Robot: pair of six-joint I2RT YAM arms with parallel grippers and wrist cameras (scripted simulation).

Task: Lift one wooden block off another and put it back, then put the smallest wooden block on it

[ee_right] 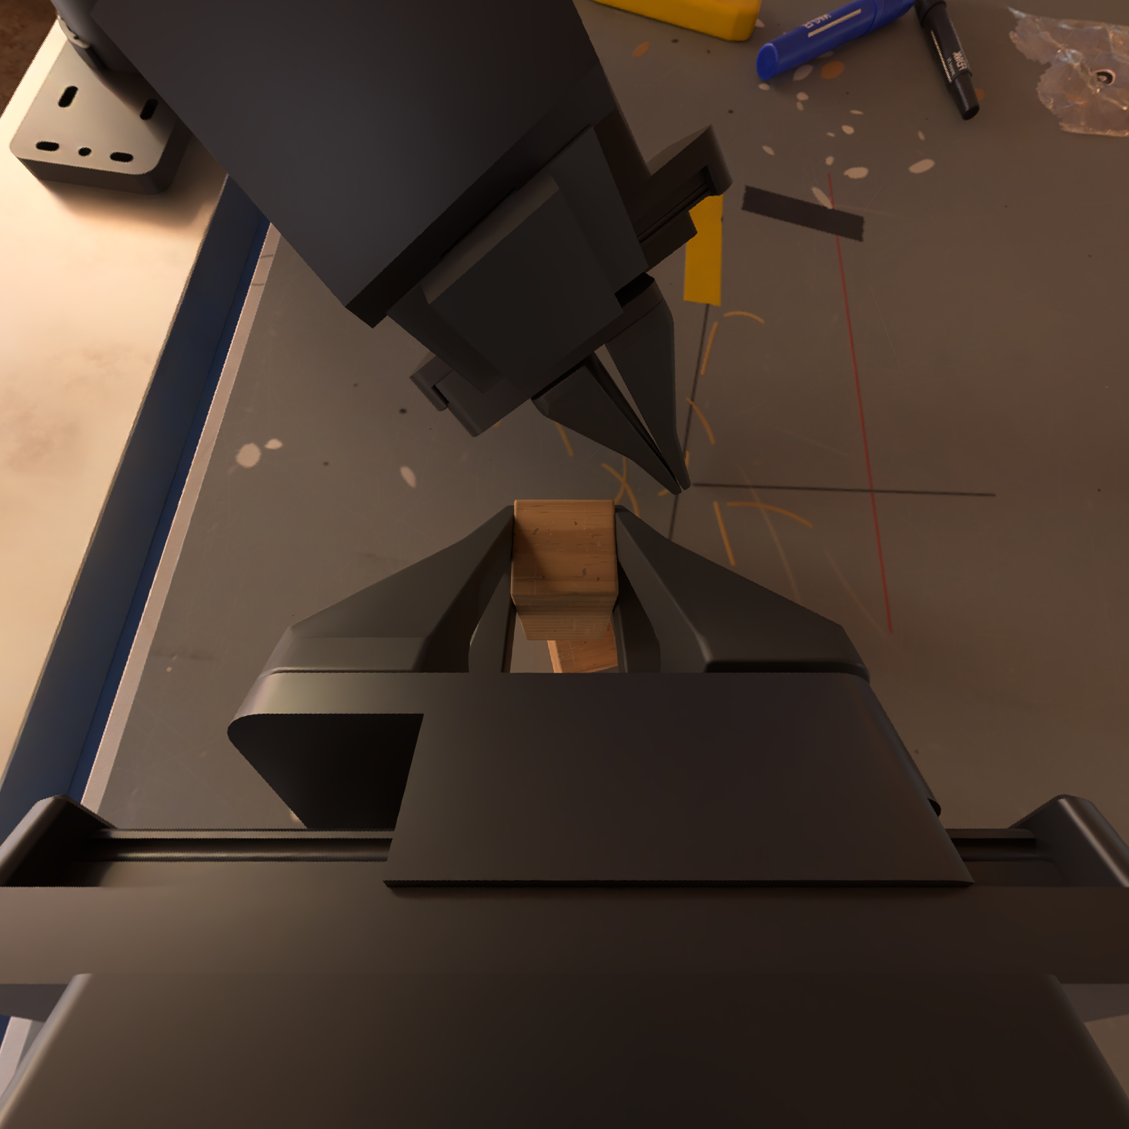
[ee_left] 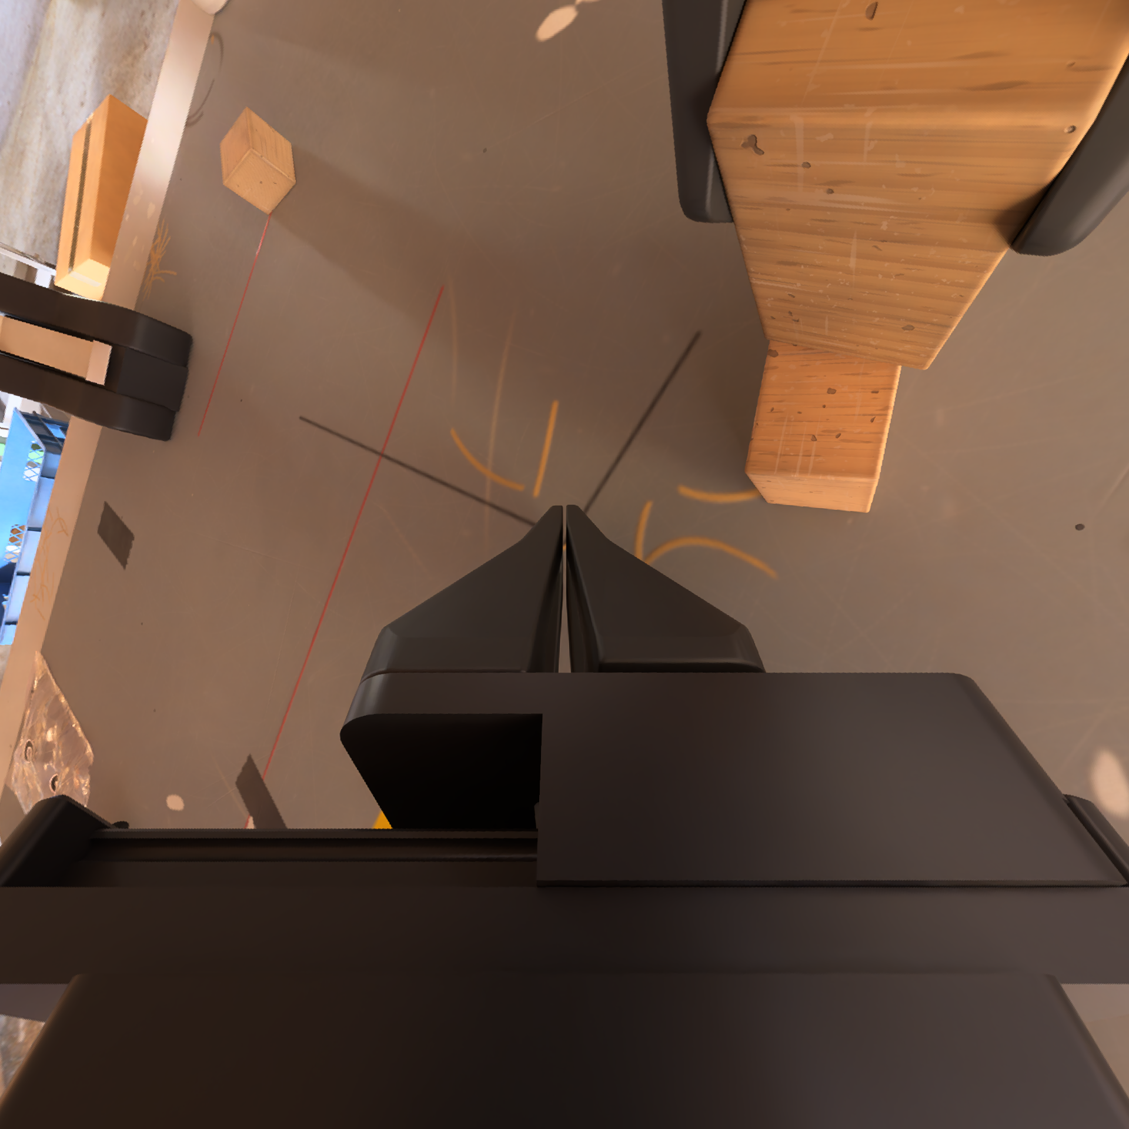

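Observation:
My right gripper (ee_right: 563,513) is shut on a long wooden block (ee_right: 562,550) and holds it above the grey table (ee_right: 305,550). A second wooden block (ee_right: 583,654) shows below it, between the fingers. In the left wrist view the held block (ee_left: 886,183) is at the top right with a right finger (ee_left: 699,134) on each side, and the lower block (ee_left: 818,427) lies on the table under its end. The smallest block, a cube (ee_left: 256,162), stands alone at the far left. My left gripper (ee_left: 565,510) is shut and empty, near the blocks; it also shows in the right wrist view (ee_right: 672,485).
A blue marker (ee_right: 818,33), a black marker (ee_right: 950,58), a yellow object (ee_right: 690,15) and crumpled clear plastic (ee_right: 1075,73) lie at the far side. Yellow tape (ee_right: 702,256) and black tape (ee_right: 800,214) are stuck down. A black clamp (ee_left: 122,372) grips the table edge.

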